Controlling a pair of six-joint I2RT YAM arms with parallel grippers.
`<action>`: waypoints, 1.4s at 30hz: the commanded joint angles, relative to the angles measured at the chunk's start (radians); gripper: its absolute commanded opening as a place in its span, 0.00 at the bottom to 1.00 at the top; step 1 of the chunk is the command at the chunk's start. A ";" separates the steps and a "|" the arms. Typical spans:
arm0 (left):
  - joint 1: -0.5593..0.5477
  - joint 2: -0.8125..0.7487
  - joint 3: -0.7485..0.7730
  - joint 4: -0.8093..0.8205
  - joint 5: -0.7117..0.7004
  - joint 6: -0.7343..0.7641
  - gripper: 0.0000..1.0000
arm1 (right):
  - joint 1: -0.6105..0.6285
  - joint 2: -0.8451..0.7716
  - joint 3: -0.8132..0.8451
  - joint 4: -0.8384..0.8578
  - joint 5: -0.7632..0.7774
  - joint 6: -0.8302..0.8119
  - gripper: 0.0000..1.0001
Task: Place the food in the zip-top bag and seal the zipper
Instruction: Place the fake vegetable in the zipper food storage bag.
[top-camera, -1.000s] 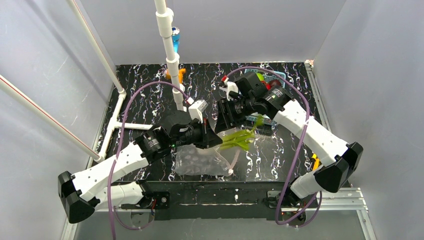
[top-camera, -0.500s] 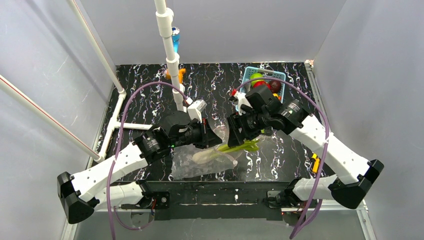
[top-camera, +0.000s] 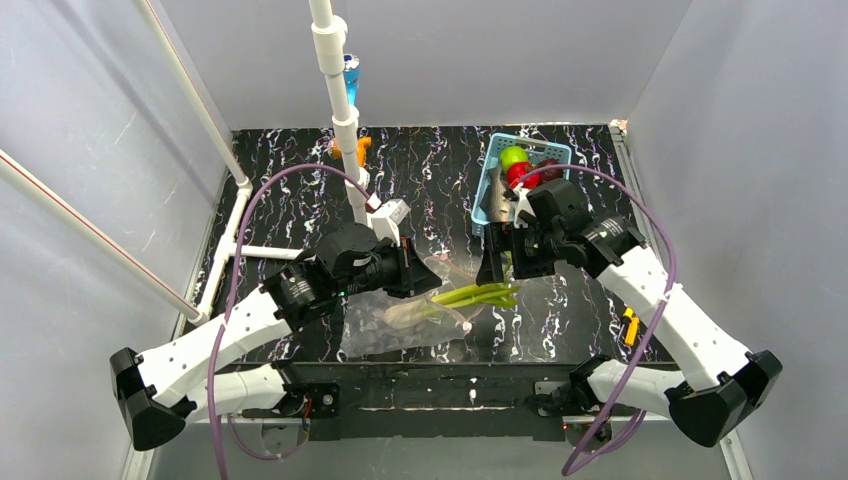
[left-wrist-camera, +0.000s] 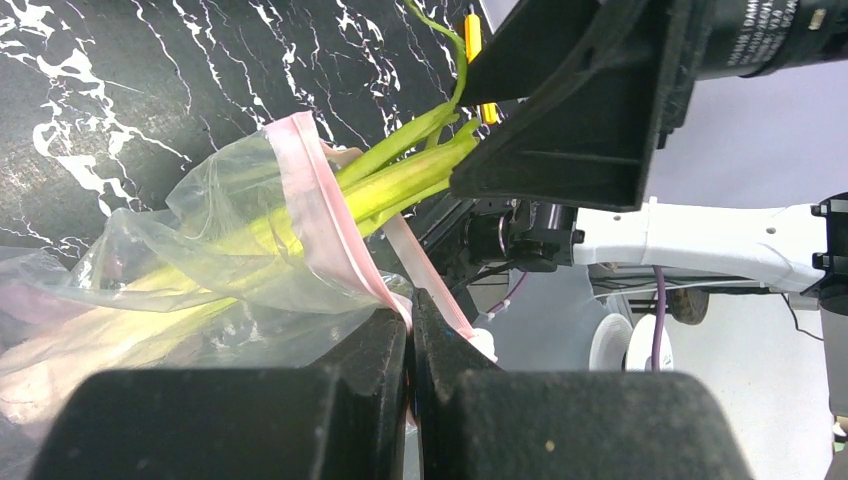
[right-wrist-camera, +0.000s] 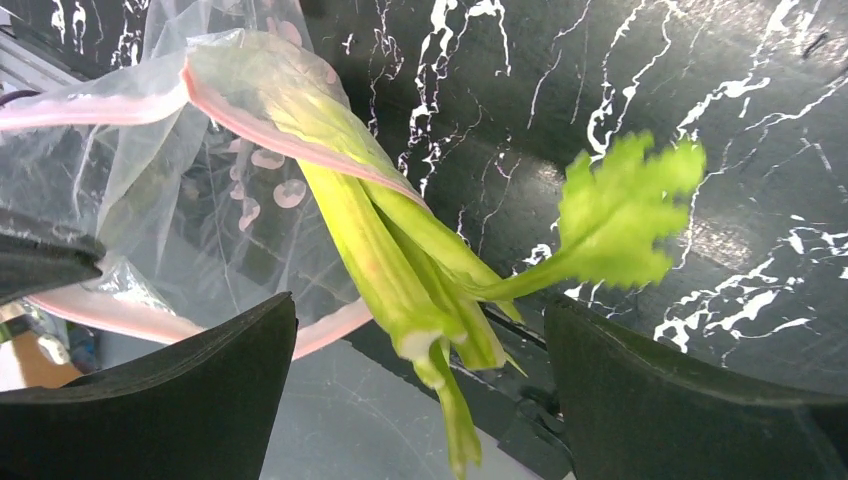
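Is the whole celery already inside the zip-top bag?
No, the green leafy end of the celery sticks out past the pink zipper at the mouth of the zip-top bag, over the black table.

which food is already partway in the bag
The celery: its lower end is inside the zip-top bag, leaves sticking out. The round fruits sit in the blue basket.
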 joint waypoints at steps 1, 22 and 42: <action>0.003 -0.012 0.031 0.014 -0.012 0.011 0.00 | -0.009 0.017 -0.033 0.089 -0.097 0.091 0.98; 0.003 0.021 0.064 0.028 -0.001 0.005 0.00 | 0.069 -0.066 -0.167 0.142 -0.050 0.191 0.50; 0.030 0.137 -0.022 0.483 0.136 -0.342 0.00 | 0.071 -0.042 0.315 0.055 0.119 0.155 0.01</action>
